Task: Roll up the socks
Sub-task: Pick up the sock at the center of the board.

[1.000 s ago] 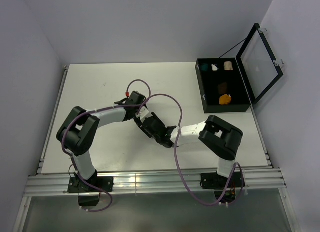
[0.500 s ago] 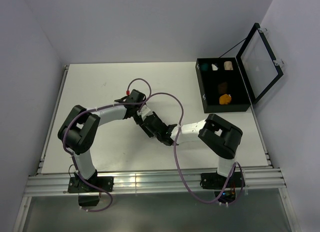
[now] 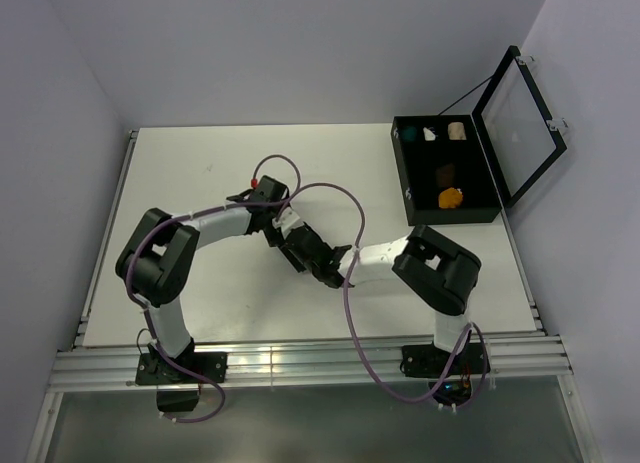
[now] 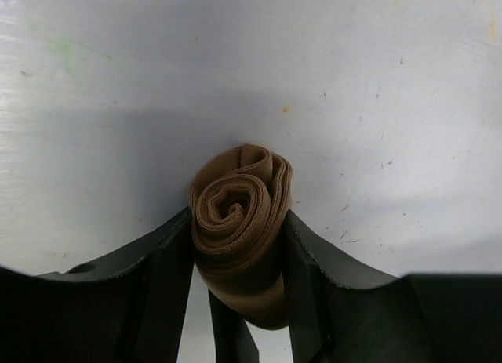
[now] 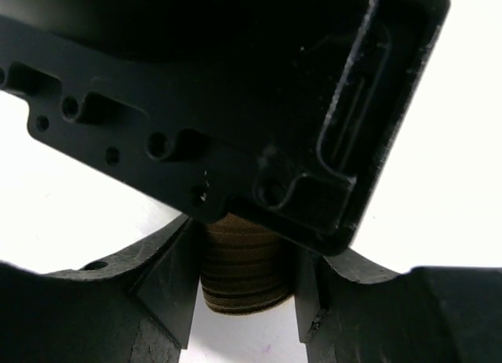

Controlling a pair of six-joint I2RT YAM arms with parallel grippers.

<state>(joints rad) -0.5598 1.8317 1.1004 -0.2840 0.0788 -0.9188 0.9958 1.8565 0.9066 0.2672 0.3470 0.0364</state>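
Shifted slightly left across the table [image 3: 200,173] since a second ago, the rolled tan sock [image 4: 239,210] is pinched by both the left gripper [image 4: 238,231] and the right gripper [image 5: 243,263], and is hidden beneath them from overhead.

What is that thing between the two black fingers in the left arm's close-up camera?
A tan sock, rolled into a tight spiral, is pinched between the left fingers, touching both. The left wrist view shows it plainly.
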